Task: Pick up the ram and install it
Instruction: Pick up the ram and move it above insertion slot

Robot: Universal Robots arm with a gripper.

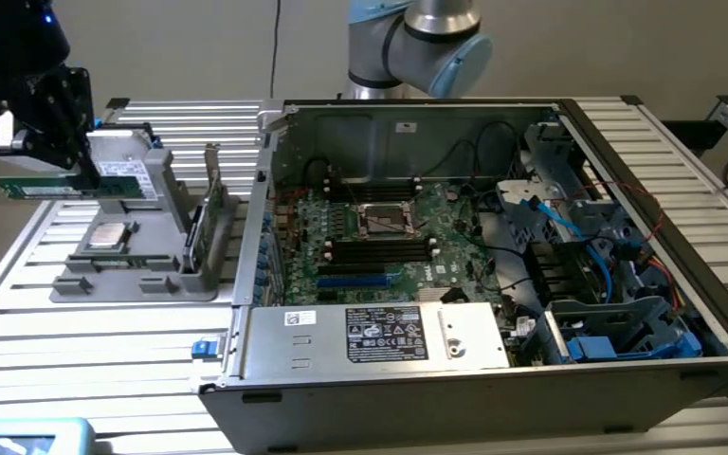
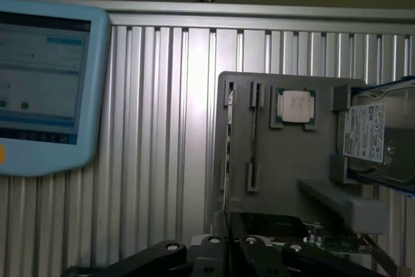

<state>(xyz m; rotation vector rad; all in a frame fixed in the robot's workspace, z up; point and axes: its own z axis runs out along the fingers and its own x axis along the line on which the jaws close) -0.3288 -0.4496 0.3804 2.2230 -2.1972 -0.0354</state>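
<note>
Claw [image 1: 86, 173] apparently grips the ram [image 1: 48, 187] — held above tray [image 1: 136, 280].

A plain pale wall [image 1: 187, 47] stands behind a table [image 1: 86, 332] of ribbed silver metal slats. A thin black cable [image 1: 274, 47] hangs down the wall past the table's far edge. Soft light glints along the slats.

Robotics lab set up for computer assembly.
A robot arm [image 1: 415, 43] rises at the top centre of the exterior view behind a slatted aluminium bench [image 1: 86, 332]. An open computer case [image 1: 491, 379] with its motherboard [image 1: 377, 237] bare takes up the middle, with a grey parts fixture [image 1: 136, 270] at the left. At the upper left, the gripper [image 1: 90, 180] clamps the ram [image 1: 42, 188]. A pale blue teach pendant [image 2: 45, 89] lies on the bench.
</note>
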